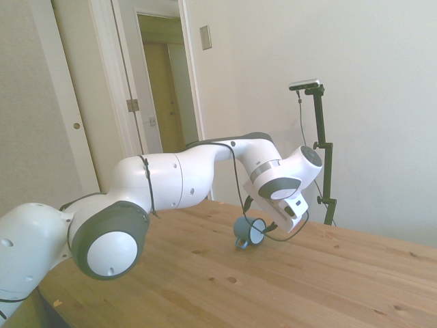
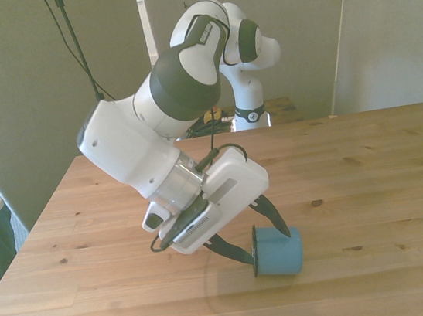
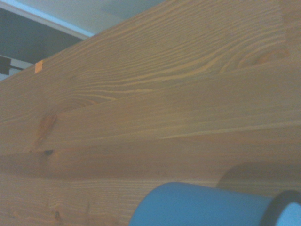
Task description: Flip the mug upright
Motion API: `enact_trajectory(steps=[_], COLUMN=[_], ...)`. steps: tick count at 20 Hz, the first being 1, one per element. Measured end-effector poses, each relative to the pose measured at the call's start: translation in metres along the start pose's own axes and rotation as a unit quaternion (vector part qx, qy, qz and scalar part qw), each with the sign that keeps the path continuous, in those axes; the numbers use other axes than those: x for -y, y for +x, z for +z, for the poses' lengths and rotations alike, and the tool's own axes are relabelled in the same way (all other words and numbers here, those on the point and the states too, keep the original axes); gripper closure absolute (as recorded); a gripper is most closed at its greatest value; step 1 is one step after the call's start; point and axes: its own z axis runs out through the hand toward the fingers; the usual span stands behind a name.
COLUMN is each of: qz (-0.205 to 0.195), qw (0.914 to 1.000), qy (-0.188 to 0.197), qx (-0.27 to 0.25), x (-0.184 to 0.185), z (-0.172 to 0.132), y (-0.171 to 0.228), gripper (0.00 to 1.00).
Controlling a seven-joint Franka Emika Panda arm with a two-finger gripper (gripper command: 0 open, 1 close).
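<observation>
Mug lies on its side on the table, long axis roughly level w/ the tabletop. In the front view its mouth, marked by a thin dark rim, faces that view's left toward the hand; the closed blue base faces that view's right. In the side view the mug shows its white inside toward the camera, and a small loop handle sits low at its left edge, near the tabletop. Nothing can be seen inside the mug; the white interior looks bare as far as the side view shows.

Position: mug is near the table's middle in the side view, and toward the near edge in the front view, a bit to the front view's right of centre. It seems to touch the wood, w/ a faint shadow below it.

Hand comes in steeply tilted from the front view's left. Two dark fingers straddle the mug's mouth end: one passes over the top of the rim, the other reaches, above the table, to the mug's open mouth. They look spread wide around the rim, approx. touching it, but a firm pinch can't be confirmed.

Wrist view is close and soft: mostly wood grain, w/ the mug's blue wall and a dark rim edge at one corner. Small orange fleck sits on the table near its far edge.
</observation>
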Motion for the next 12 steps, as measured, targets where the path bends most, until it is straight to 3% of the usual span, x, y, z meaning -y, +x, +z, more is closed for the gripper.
enact_trajectory(steps=[6, 12], qz=[-0.031, -0.034], qw=[0.9991, 0.9969], qy=[0.025, 0.052], qx=[0.013, 0.048], x=[0.014, 0.0], z=[-0.003, -0.006], y=[-0.012, -0.011], gripper=[0.0, 0.0])
